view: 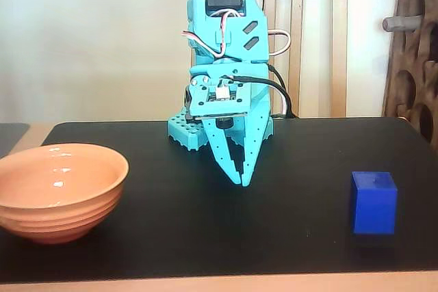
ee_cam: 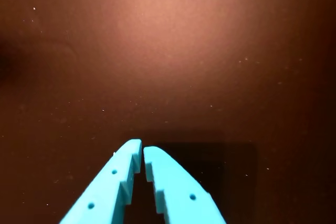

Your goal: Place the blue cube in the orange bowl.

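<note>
A deep-blue cube (view: 374,202) rests on the black table at the right of the fixed view. The peach-orange ridged bowl (view: 59,189) stands at the left, empty as far as I can see. Between them, at the table's middle, my turquoise gripper (view: 242,182) points down at a slant, tips close above or on the mat. Its fingers are closed together with nothing between them. In the wrist view the gripper (ee_cam: 143,150) shows shut tips over bare dark mat; neither cube nor bowl appears there.
The arm's turquoise base (view: 188,130) sits at the back middle of the black table (view: 205,237). A wooden slatted chair back and a brown patterned panel (view: 414,52) stand behind the table.
</note>
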